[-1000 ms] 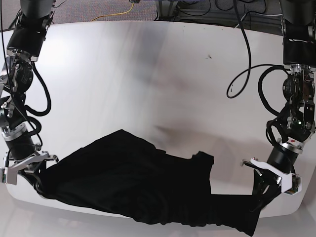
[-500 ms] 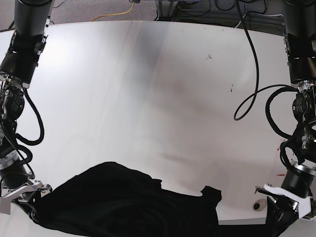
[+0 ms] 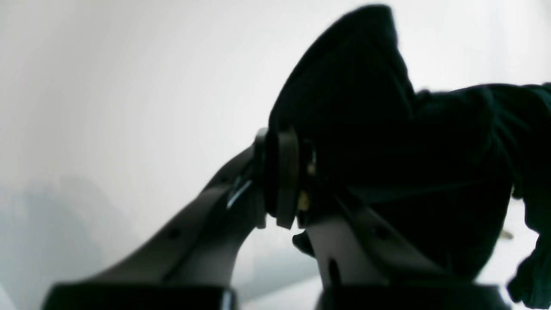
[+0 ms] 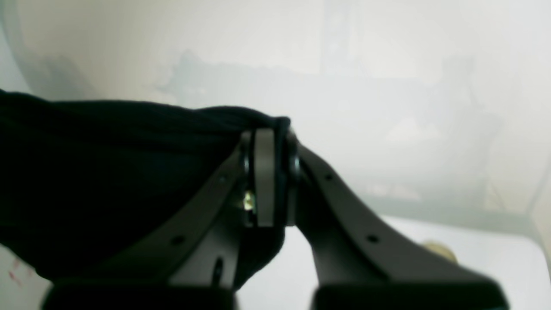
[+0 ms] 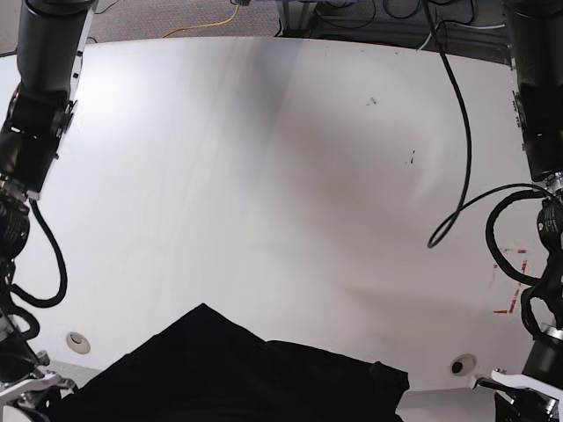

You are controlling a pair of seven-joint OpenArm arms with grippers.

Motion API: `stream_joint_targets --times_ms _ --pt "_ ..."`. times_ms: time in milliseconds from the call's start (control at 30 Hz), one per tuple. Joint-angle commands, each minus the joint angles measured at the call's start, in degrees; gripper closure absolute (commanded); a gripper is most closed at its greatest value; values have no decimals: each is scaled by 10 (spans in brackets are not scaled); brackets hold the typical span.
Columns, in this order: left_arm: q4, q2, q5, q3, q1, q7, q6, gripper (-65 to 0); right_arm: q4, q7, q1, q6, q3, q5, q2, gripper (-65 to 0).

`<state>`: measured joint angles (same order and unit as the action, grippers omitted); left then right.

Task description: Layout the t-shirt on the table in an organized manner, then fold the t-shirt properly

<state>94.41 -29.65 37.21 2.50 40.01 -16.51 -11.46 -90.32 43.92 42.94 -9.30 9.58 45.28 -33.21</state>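
My right tool [image 4: 269,172] is clamped tight on a bunched edge of the black t-shirt [image 4: 107,181], cloth draping left, blurry white counter [image 4: 430,267] below.

Beyond the far edge lies grey floor [image 5: 149,19] strewn with cables (one yellow [image 5: 217,21]).

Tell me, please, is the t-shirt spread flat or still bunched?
Bunched: the t-shirt hangs rumpled in the air, pinched by both grippers.

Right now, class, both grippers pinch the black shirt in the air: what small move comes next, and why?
Probably open the right gripper while the left keeps hold: the left gripper and right gripper are clamped on the t-shirt, which hangs bunched in the air.
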Motion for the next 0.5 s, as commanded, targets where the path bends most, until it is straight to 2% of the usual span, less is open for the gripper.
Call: stream_joint_targets --times_ms 0,100,233,467 --pt "12 -15 -21 -16 21 13 32 -1 14 -4 48 12 9 -29 -19 0" --pt "17 -27 -33 -16 35 13 32 -1 24 8 66 -2 9 -29 -19 0" --pt "17 -30 -33 -16 44 12 32 -1 24 12 70 -3 9 -29 -19 0" --pt "17 -30 -35 -16 30 12 32 -1 23 32 41 -5 13 -29 -19 0"
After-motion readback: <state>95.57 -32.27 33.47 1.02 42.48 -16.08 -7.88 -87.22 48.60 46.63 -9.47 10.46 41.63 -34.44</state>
